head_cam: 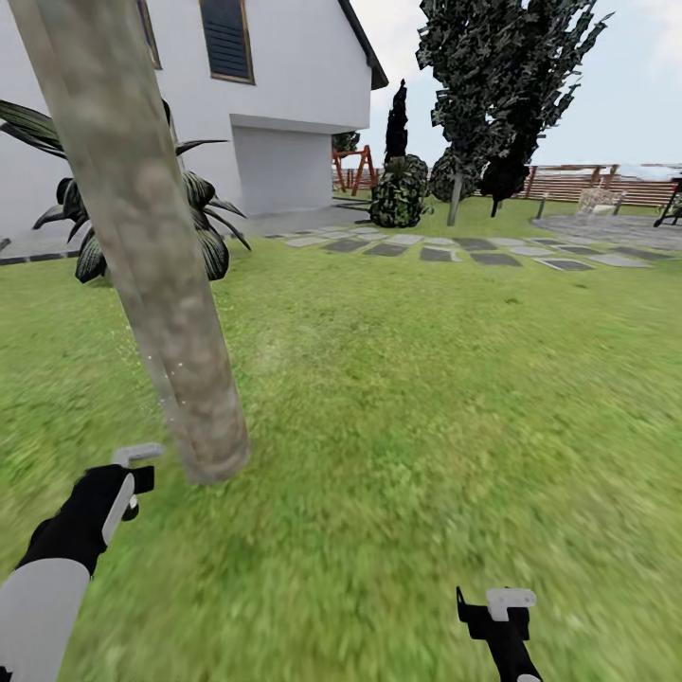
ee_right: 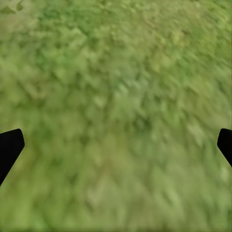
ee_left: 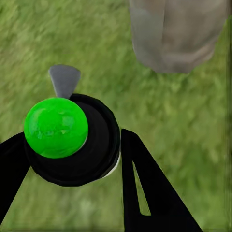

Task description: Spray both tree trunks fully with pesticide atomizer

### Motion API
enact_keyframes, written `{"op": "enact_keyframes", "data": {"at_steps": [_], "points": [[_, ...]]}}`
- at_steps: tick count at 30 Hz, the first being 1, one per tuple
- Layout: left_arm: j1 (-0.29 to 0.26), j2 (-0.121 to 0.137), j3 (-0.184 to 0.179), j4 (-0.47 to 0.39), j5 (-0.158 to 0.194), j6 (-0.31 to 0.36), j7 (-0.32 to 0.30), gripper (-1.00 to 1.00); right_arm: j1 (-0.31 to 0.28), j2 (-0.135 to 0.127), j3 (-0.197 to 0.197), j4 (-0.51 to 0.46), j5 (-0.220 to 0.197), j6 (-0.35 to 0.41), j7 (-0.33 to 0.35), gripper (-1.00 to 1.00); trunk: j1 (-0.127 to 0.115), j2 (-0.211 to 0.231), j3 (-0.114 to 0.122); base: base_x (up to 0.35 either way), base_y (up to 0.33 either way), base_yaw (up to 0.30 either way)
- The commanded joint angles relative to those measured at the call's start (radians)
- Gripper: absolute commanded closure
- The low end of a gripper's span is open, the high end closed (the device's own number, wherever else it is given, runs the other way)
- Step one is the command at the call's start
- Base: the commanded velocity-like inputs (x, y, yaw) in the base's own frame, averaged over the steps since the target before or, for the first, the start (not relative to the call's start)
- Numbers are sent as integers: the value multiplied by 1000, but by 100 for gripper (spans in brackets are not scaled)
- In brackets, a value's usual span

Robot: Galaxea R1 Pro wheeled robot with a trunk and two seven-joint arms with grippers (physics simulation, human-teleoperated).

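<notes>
Reaching left arm (head_cam: pixel 57 568) toward tree trunk (head_cam: pixel 142 237).

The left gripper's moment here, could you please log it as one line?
left gripper: shut on atomizer | nozzle toward tree trunk | right gripper: open over lawn

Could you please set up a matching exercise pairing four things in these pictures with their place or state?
1. pesticide atomizer
2. tree trunk
3. right gripper
4. stepping stones

a. open above bare grass
b. leaning, rising from the lawn near the left arm
c. laid flat across the lawn towards the house
d. clasped in the left gripper

Pairs: 1-d, 2-b, 3-a, 4-c
</notes>
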Motion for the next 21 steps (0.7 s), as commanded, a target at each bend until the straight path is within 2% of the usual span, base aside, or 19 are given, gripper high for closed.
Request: {"op": "enact_keyframes", "data": {"at_steps": [1, 2, 4, 5, 7, 9, 12, 14, 16, 17, 19, 21], "points": [[0, -7, 1, 1, -3, -1, 0, 100, 0, 0, 0, 0, 0, 0, 0, -100, 0, 0, 0, 0, 0, 1], [1, -16, 1, 3, -4, -15, 0, 100, 0, 0, 0, 0, 0, 0, 0, -100, 0, 0, 0, 0, 0, 0], [1, -11, 3, 6, -6, -51, -1, 100, 0, -1, 0, 0, 0, 0, 0, -100, 0, 0, 0, 0, 0, 0], [1, -3, 4, 9, -8, -55, -1, 100, 0, 0, 0, 0, 0, 0, 0, -100, 0, 0, 0, 0, 0, 0], [1, 35, 3, 12, -14, -61, -2, 100, 0, -1, 0, 0, 0, 0, 0, -100, 0, 0, 0, 0, 0, 0], [1, 40, 1, 28, -14, -65, -1, 100, 0, -1, 0, 0, 0, 0, 0, -100, 0, 0, 0, 0, 0, 0], [1, -8, -28, 73, -15, -68, -1, 100, 0, -1, 0, 0, 0, 0, 0, -100, 0, 0, 0, 0, 0, 0], [1, -40, -61, 81, -17, -69, 0, 100, 0, -1, 0, 0, -1, 0, 0, -100, 0, 0, 0, 0, 0, 0], [0, -48, -73, 85, -18, -69, 1, 100, 0, -1, 0, 0, -1, 0, 0, -100, 0, 0, 0, 0, 0, 0], [-2, -39, -71, 86, -18, -69, 1, 100, 0, -1, 0, 0, -1, 0, 0, -100, 0, 0, 0, 0, 0, 0], [-4, 19, -68, 87, -12, -67, 1, 100, 0, -1, 0, -1, -1, 0, 0, -100, 0, 0, 0, 0, 0, 0], [-4, 41, -70, 86, -10, -68, 0, 100, 0, -2, 0, -1, -1, 0, 0, -100, 0, 0, 0, 0, 0, 0]]}}
